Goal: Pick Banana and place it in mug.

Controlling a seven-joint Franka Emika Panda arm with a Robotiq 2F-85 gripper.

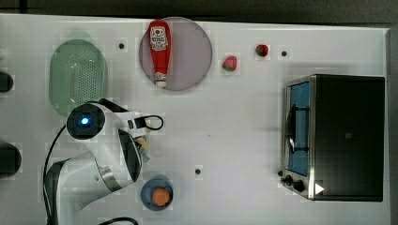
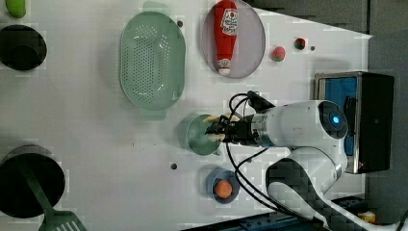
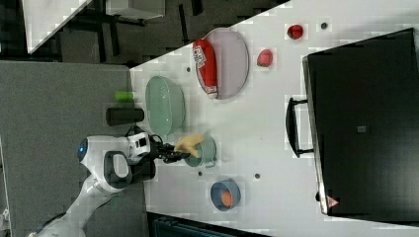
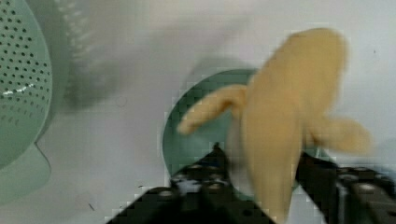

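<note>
Banana (image 4: 280, 126), pale yellow with peel flaps splayed out, sits between the gripper (image 4: 261, 182) fingers directly over the mug (image 4: 187, 140). Right view shows the banana (image 3: 190, 144) above the mug (image 3: 206, 150) rim, gripper (image 3: 175, 154) just at its end. Whether the fingers clamp the banana or have let go, cannot tell; dark fingers flank it on both sides in the wrist view.

Left view: gripper (image 2: 219, 129) hangs over the mug (image 2: 197, 134), pale banana bits (image 2: 211, 119) at the fingertips.

Top view: the arm's white body covers most of the mug; a sliver of banana (image 1: 143, 142) peeks out beside it.

Green perforated colander (image 2: 151, 60) lies just beside the mug, apart from it. Small blue bowl (image 2: 222, 185) with a round orange fruit (image 2: 223, 189) inside sits near the mug on the other side. Round plate (image 1: 192, 70) holds a ketchup bottle (image 1: 159, 49) lying flat. Two strawberries (image 1: 230, 63) (image 1: 262, 49) lie on the white table (image 1: 234, 131) beyond the plate. Toaster oven (image 1: 338, 136) stands at the top view's right, well apart from the mug.
</note>
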